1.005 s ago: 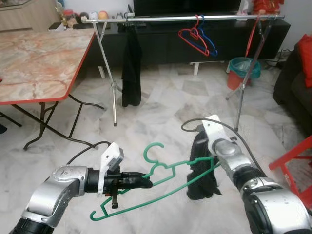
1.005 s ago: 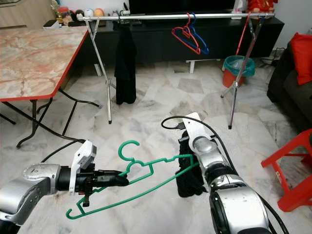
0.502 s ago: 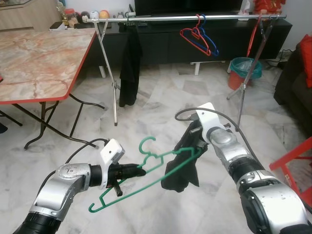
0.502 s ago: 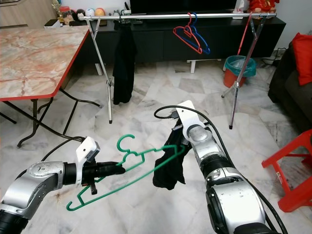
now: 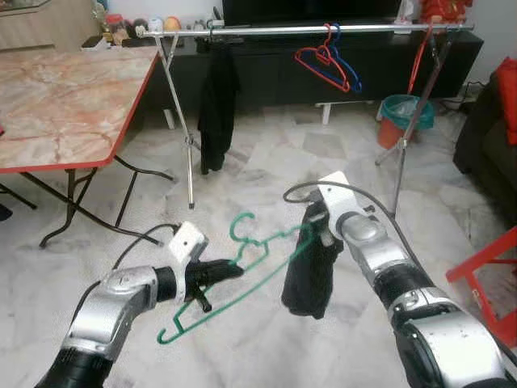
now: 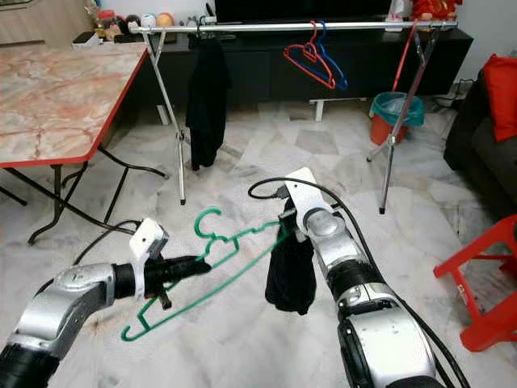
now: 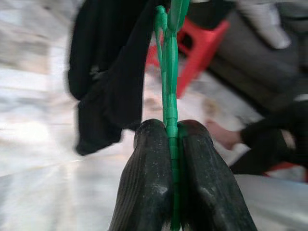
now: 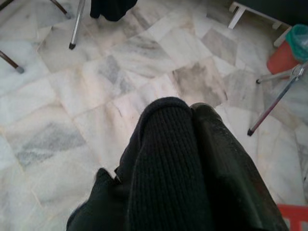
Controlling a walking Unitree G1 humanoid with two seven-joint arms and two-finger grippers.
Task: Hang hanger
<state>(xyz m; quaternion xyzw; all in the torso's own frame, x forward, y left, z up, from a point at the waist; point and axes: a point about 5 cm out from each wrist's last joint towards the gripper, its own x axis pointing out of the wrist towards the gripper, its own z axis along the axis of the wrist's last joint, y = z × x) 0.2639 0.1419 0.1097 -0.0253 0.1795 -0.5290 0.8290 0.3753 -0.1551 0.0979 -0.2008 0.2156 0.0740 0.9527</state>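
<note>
- The green hanger [image 5: 242,267] hung in mid-air over the marble floor [image 5: 266,170], tilted, with its hook uppermost.
- It looked thin, light and stiff, likely springy; a grip near the neck seemed best.
- The left end effector [image 7: 171,144] was clamped on its wire.
- The right end effector [image 5: 317,230] was wrapped in a soft black garment [image 5: 307,271] draped at the hanger's far end; whether its fingers were closed on the cloth could not be told.
- The rail [image 5: 323,29] stood well apart.

No readable text, label, brand, number or sign can be made out on any surface in these views.
</note>
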